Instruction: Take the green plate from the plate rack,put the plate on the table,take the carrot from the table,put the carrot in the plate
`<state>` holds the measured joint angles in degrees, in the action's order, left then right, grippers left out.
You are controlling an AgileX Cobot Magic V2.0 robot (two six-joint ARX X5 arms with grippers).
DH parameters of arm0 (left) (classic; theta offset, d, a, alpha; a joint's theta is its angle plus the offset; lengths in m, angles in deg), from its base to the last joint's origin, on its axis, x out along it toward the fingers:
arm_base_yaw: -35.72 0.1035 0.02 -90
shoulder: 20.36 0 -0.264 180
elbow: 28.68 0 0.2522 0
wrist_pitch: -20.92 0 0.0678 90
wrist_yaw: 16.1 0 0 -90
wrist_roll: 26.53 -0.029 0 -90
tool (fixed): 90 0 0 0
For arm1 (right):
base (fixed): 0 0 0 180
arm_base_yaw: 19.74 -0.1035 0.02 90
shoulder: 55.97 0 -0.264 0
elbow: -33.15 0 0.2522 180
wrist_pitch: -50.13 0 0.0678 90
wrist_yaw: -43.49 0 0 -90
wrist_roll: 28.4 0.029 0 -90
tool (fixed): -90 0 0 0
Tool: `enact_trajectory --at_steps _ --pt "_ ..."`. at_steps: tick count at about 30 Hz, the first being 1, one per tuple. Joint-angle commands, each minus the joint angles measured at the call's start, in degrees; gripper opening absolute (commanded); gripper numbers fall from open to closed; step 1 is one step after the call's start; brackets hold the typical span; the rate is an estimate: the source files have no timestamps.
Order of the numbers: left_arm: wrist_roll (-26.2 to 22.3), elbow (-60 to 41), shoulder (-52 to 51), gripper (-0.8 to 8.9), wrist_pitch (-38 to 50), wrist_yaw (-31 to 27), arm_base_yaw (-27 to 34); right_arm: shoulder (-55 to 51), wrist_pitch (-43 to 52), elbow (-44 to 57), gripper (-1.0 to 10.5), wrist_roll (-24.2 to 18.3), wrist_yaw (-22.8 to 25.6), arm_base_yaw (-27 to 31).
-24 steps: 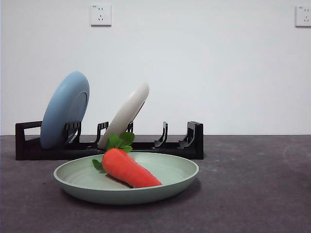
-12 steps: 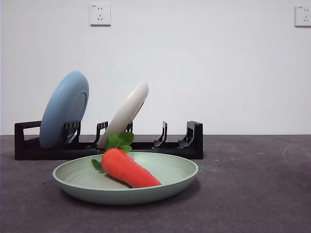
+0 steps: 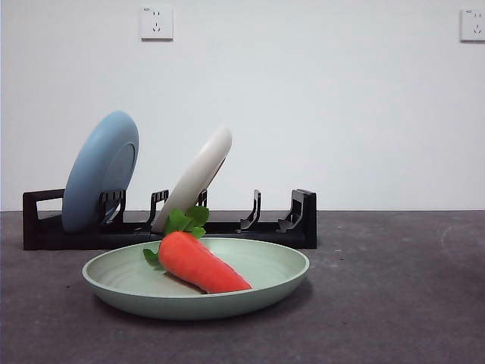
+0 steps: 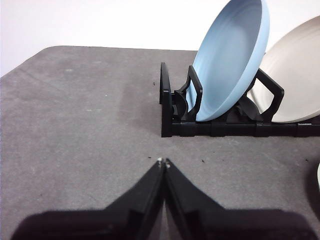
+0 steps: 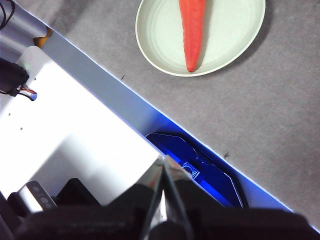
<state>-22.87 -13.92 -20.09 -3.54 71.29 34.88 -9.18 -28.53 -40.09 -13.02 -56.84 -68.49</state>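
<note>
The green plate (image 3: 261, 277) lies flat on the dark grey table (image 3: 394, 303) in front of the black plate rack (image 3: 299, 220). The carrot (image 3: 198, 263) lies in the plate, leafy top toward the rack; both also show in the right wrist view, plate (image 5: 155, 35) and carrot (image 5: 192, 30). My left gripper (image 4: 163, 162) is shut and empty, low over the table near the rack's end (image 4: 167, 107). My right gripper (image 5: 162, 161) is shut and empty, pulled back over the table's front edge, well away from the plate. Neither arm shows in the front view.
A light blue plate (image 3: 100, 172) and a cream-white plate (image 3: 198, 176) stand tilted in the rack; both show in the left wrist view, blue (image 4: 232, 55) and white (image 4: 295, 75). A white and blue robot base (image 5: 75, 135) sits beyond the table's front edge.
</note>
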Motion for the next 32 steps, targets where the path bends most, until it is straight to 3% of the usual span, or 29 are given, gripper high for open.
enact_trajectory --at_steps 1,4,10,15,18,24,32 --pt "0.2 -0.8 -0.2 -0.03 0.2 -0.1 0.2 -1.2 0.9 0.1 0.0 -5.4 2.5 1.6" --pt "0.2 -0.8 -0.2 -0.03 0.2 -0.1 0.2 -3.8 6.1 0.2 0.0 -11.0 4.6 7.3" --pt "0.2 -0.8 -0.2 -0.03 0.3 -0.1 0.2 -11.5 18.6 4.8 0.0 -17.6 -4.0 26.6" --pt "0.2 -0.7 -0.2 -0.03 0.3 -0.1 0.2 -19.3 25.3 14.0 0.0 -25.0 -4.8 40.3" --pt "0.2 -0.8 -0.2 -0.03 0.3 -0.1 0.2 -25.2 34.7 22.3 0.0 -24.4 -4.8 44.3" --pt "0.2 -0.8 -0.2 -0.03 0.3 -0.1 0.2 -35.3 52.5 39.1 0.0 -20.6 -4.3 46.6" --pt "0.2 -0.7 -0.2 -0.03 0.3 -0.1 0.2 -42.8 57.6 52.7 0.0 -14.7 -1.2 46.5"
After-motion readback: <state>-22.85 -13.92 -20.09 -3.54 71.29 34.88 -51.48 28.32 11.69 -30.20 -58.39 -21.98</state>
